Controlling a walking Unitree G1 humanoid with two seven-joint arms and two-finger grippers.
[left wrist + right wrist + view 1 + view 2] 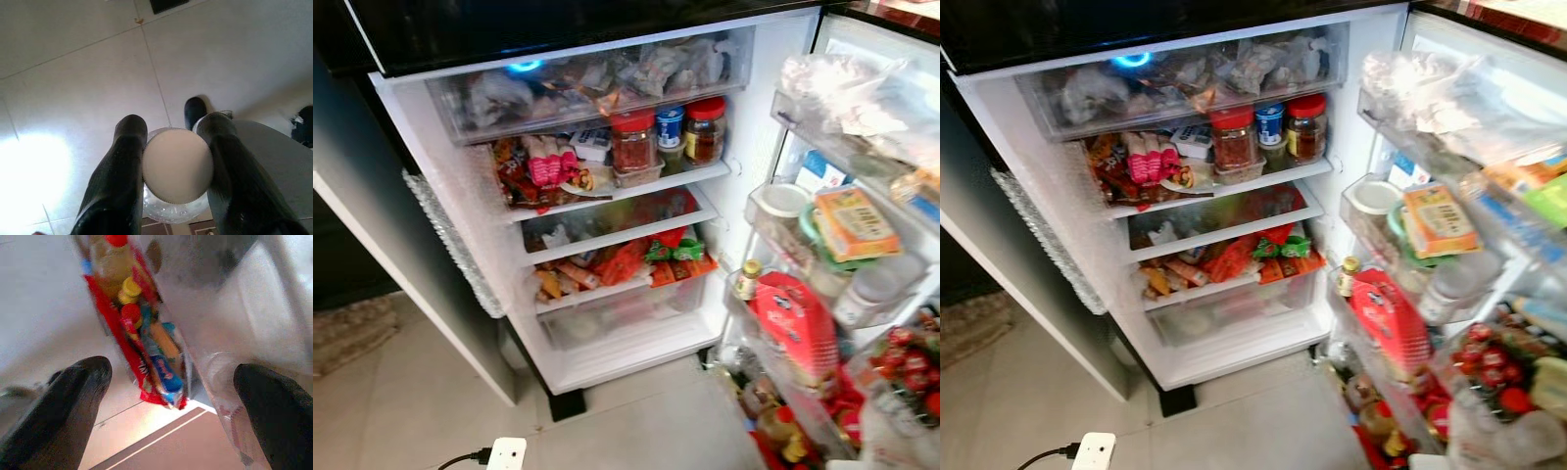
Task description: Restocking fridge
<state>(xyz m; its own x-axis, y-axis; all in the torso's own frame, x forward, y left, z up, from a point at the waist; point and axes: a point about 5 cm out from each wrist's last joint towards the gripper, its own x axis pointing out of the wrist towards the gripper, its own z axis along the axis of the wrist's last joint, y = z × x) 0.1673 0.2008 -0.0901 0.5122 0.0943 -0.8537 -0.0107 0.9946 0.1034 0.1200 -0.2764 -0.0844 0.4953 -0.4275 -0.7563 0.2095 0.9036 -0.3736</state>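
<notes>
Pinching a clear jar (177,208) just under its cream ribbed lid (177,165), the left gripper (173,161) has it between both fingers. It looks rigid, smooth, maybe slippery. The right gripper (171,396) hangs spread beside the door shelf (234,333).

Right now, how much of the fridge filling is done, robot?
Done: the fridge door stands open, and its shelves already hold jars and packets. In hand: my left hand grips a clear container with a cream lid, down over the floor. Left to do: lifting it onto a shelf. My right hand is open near the door's bottles.
</notes>
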